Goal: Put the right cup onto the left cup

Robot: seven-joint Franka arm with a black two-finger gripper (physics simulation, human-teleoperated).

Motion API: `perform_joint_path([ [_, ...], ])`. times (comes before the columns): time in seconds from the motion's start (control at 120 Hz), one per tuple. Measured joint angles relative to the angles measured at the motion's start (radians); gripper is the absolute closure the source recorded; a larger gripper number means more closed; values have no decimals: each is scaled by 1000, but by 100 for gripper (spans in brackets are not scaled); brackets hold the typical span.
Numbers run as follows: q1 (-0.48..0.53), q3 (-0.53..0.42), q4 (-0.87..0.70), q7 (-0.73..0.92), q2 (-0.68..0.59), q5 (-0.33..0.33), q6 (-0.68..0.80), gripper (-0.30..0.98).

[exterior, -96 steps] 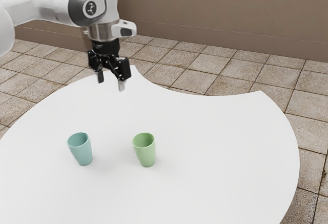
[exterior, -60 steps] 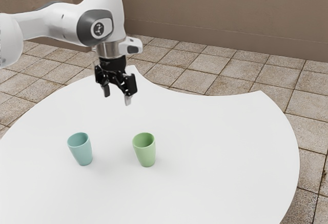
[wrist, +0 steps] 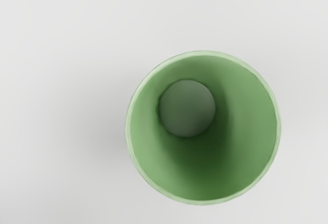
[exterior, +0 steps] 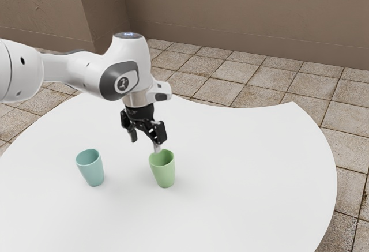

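The gripper [exterior: 145, 143] hangs above and just beside the green cup [exterior: 163, 171], its fingers spread with nothing between them. I take that upright, open-mouthed cup, toward the exterior view's right, for the one to be moved, so the step in hand looks like lining up the grasp. Next it needs to settle over the rim and descend without tipping it, then close. The teal cup [exterior: 92, 171], the likely target, stands upright well apart on the white table [exterior: 248, 177], toward the exterior view's left.
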Motion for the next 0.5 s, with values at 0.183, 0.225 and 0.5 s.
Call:
perform_joint_path([
  [0.183,3,-1,-38,-11,11,-18,62,0],
  [0.225,3,-1,-41,-13,12,-20,72,0],
  [0.5,18,-1,-50,-22,47,-23,142,0],
])
